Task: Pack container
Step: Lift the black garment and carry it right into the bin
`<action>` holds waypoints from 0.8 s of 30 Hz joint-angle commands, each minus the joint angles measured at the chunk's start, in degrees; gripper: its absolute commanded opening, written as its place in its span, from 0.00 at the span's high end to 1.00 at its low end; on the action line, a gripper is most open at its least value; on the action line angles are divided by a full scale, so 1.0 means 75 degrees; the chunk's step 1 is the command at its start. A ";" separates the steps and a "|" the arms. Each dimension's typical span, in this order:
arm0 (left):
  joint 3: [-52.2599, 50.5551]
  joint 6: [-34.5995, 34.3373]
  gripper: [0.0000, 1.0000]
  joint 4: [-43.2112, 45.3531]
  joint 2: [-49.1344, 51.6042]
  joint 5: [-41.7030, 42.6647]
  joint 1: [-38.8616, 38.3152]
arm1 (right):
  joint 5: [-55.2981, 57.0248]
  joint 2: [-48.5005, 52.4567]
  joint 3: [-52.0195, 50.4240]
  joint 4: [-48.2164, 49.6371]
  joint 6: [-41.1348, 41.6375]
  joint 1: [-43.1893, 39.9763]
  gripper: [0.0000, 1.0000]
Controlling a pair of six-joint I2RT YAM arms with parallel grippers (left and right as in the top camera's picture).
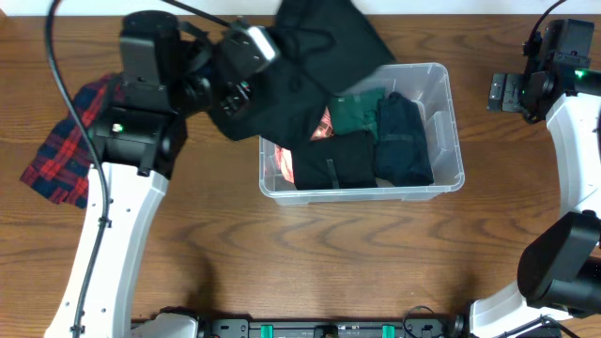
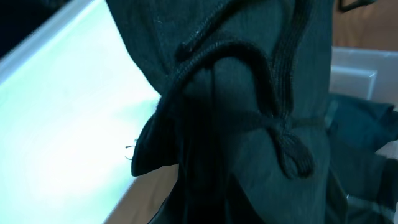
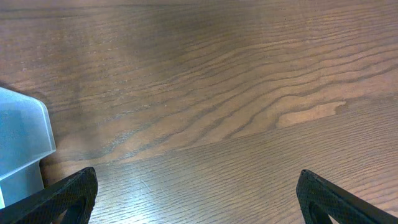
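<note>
The clear plastic container (image 1: pixel 449 131) stands mid-table and holds folded clothes: a black piece (image 1: pixel 340 160), a dark green one (image 1: pixel 357 108), a navy one (image 1: pixel 404 141) and something pink (image 1: pixel 322 127). My left gripper (image 1: pixel 246 47) is shut on a black garment (image 1: pixel 300 66) and holds it raised over the container's back left corner. The middle of the left wrist view is covered by this black cloth (image 2: pixel 249 112), which hides the fingers. My right gripper (image 3: pixel 196 193) is open and empty over bare wood at the far right, apart from the container corner (image 3: pixel 22 143).
A red and blue plaid cloth (image 1: pixel 66 141) lies on the table at the far left, partly under my left arm. The right arm (image 1: pixel 563 66) stands by the right edge.
</note>
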 commanded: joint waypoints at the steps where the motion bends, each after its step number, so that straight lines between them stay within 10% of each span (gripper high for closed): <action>1: 0.0399 0.0143 0.94 0.0315 -0.0216 0.0221 -0.0318 | -0.0003 -0.0125 0.0122 -0.0009 0.0125 0.0000 0.01; 24: 0.0396 0.0105 0.94 -0.0090 0.0764 0.0166 -0.1903 | -0.0003 -0.0125 0.0122 -0.0009 0.0125 0.0000 0.01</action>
